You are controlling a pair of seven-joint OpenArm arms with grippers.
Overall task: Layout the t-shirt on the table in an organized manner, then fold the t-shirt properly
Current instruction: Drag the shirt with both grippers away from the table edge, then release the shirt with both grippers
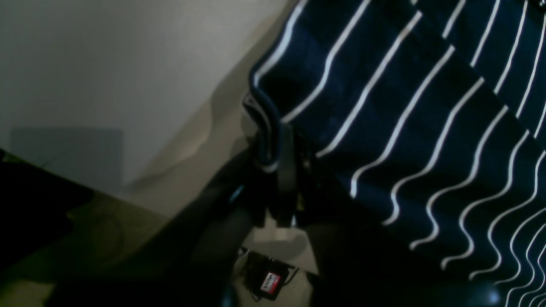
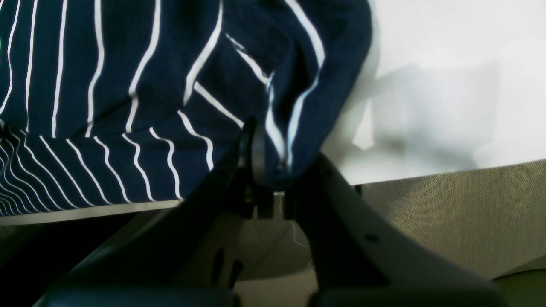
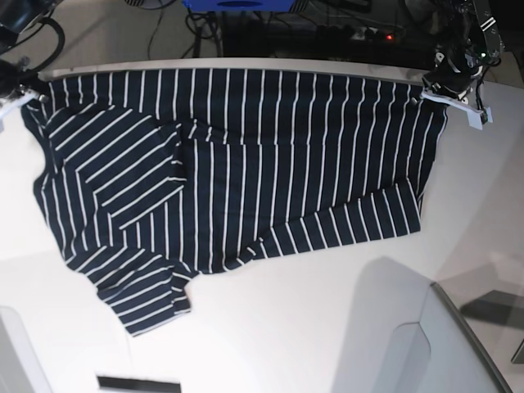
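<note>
The dark navy t-shirt (image 3: 246, 164) with thin white stripes lies spread over the white table (image 3: 327, 327), one straight edge stretched along the far side. A sleeve (image 3: 115, 164) is folded over the body at the left, and another part bunches at the near left. My left gripper (image 3: 436, 92) is shut on the shirt's far right corner. In the left wrist view its fingers (image 1: 273, 162) pinch the shirt's edge (image 1: 264, 128). My right gripper (image 3: 31, 94) is shut on the far left corner; the right wrist view shows the gripper (image 2: 266, 175) clamped on a fold of fabric (image 2: 298, 85).
Cables and a power strip (image 3: 360, 33) lie beyond the table's far edge, next to a blue object (image 3: 237, 4). A grey panel (image 3: 442, 344) rises at the near right. Under the table edge are carpet (image 2: 448, 213) and a small red-labelled device (image 1: 271, 281).
</note>
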